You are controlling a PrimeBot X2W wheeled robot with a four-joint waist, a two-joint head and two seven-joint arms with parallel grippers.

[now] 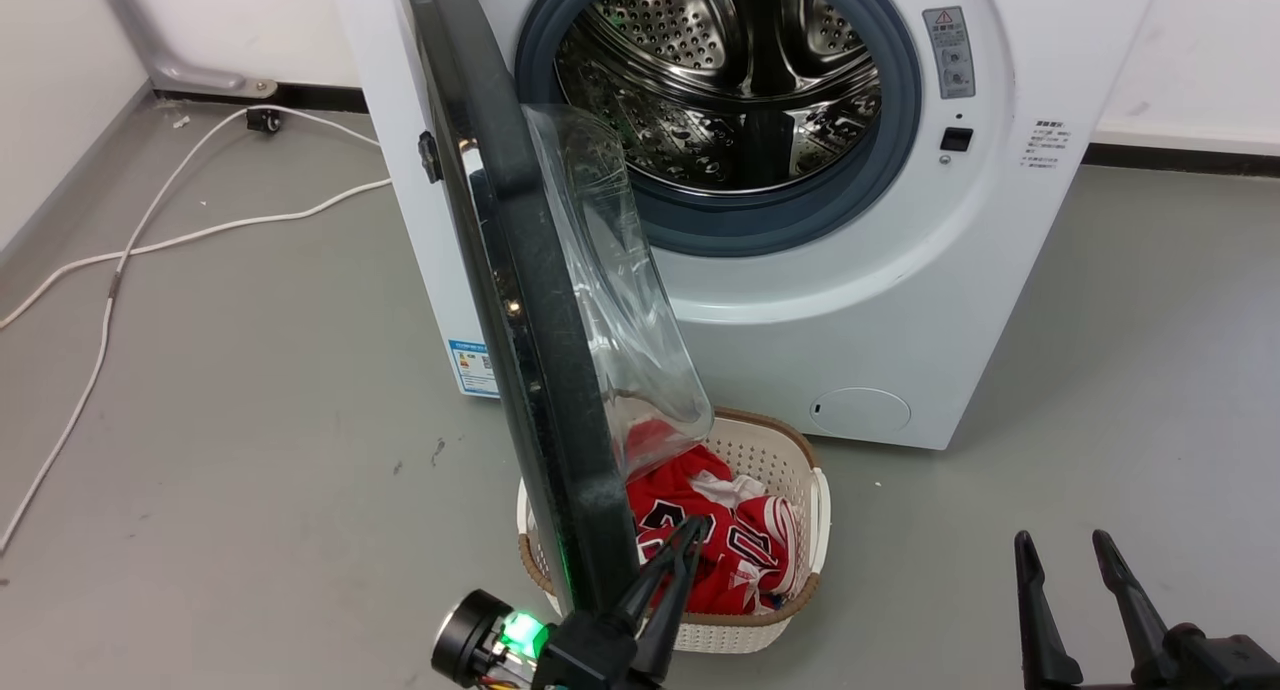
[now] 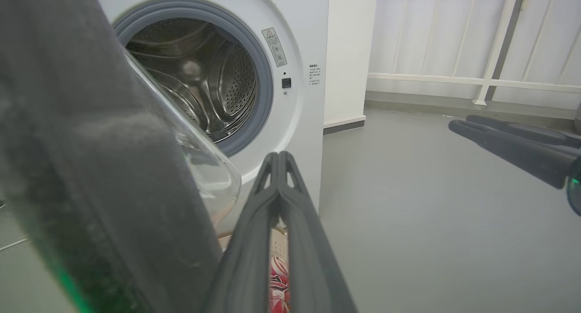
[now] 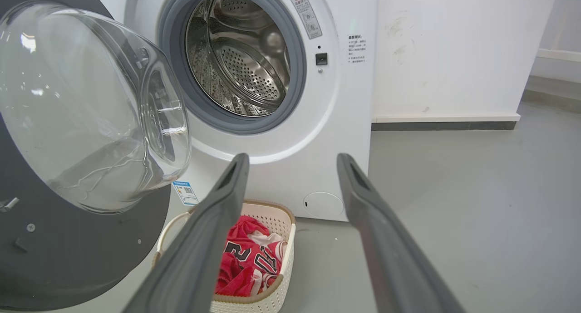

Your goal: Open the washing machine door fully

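The door stands swung out from the washer, hinged on its left side and seen nearly edge-on from the head. Its dark rim runs from the washer's top corner down to just beside the left gripper. The door's glass bowl bulges to the side that gripper is on, and its black outer face turns away from it. The left gripper's fingers are pressed together with nothing between them. They lie along the door's inner side at its lowest part, so close that I cannot tell whether they touch. In the left wrist view the door rises directly left of the closed fingers. The open drum lies ahead of them. Under the fingertips sits a white basket with a red jersey in it. It lies beneath the door's lower edge, in front of the washer. The right gripper is well off to the right above bare floor, fingers spread wide and empty. From its wrist, the bowl lies to the left of its fingers and the basket between them. A white cable trails over the floor beyond the door's outer face.
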